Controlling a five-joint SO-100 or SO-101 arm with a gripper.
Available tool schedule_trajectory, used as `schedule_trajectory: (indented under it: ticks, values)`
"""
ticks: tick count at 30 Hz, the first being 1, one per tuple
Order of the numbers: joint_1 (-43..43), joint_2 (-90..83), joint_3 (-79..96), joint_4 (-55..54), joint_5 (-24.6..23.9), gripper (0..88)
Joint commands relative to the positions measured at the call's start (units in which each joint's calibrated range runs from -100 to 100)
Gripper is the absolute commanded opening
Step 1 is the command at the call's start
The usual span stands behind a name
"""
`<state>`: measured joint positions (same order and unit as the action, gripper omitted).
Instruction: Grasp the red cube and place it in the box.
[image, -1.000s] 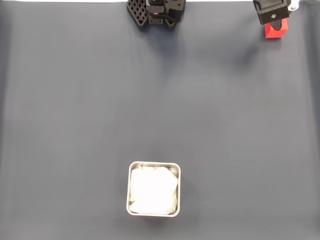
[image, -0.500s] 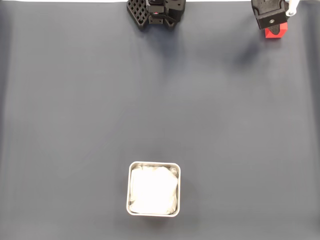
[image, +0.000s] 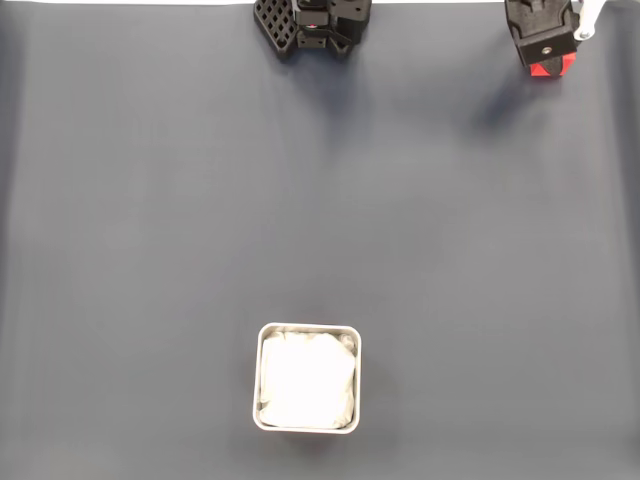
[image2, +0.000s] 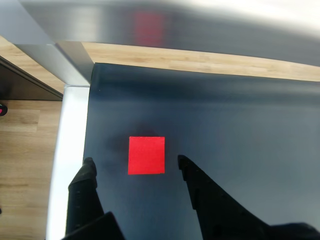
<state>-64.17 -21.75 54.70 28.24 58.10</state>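
Note:
The red cube (image2: 146, 155) lies flat on the dark mat close to its corner. My gripper (image2: 135, 164) hangs open over it, one black fingertip (image2: 89, 167) to its left and the other (image2: 182, 162) to its right, neither touching it. In the fixed view the gripper (image: 545, 50) is at the top right and covers most of the red cube (image: 551, 68), so just a red sliver shows below it. The box (image: 262, 380), a metal-rimmed square with white wrinkled lining, sits far off at the bottom centre of the mat.
The arm's black base (image: 315, 25) stands at the top centre. In the wrist view the mat's edge (image2: 89, 125) runs just left of the cube, with a silver bar (image2: 65, 150) and wooden floor (image2: 200, 60) beyond it. Bare dark mat (image: 320, 200) spreads between cube and box.
In the fixed view the gripper has shifted over the red cube, hiding more of it than before. The cube and box have stayed where they were.

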Motion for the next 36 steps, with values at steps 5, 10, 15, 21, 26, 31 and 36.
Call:
schedule_trajectory:
  ticks: [5, 10, 15, 21, 26, 31, 36]
  values:
    - [-0.4, 1.5, -0.2, -3.2, -0.1, 38.2]
    - [-0.5, 2.8, -0.3, -4.2, -0.4, 38.2]
    - [-0.8, 4.0, -0.6, -5.0, -1.0, 38.2]
    - [-1.2, 4.9, -0.9, -5.5, -1.2, 38.2]
    - [-2.0, 5.5, -1.0, -5.8, -1.9, 38.0]
    - [-2.4, 5.3, -0.5, -5.9, -2.4, 36.7]
    - [-2.4, 5.0, -0.4, -5.9, -2.8, 33.6]
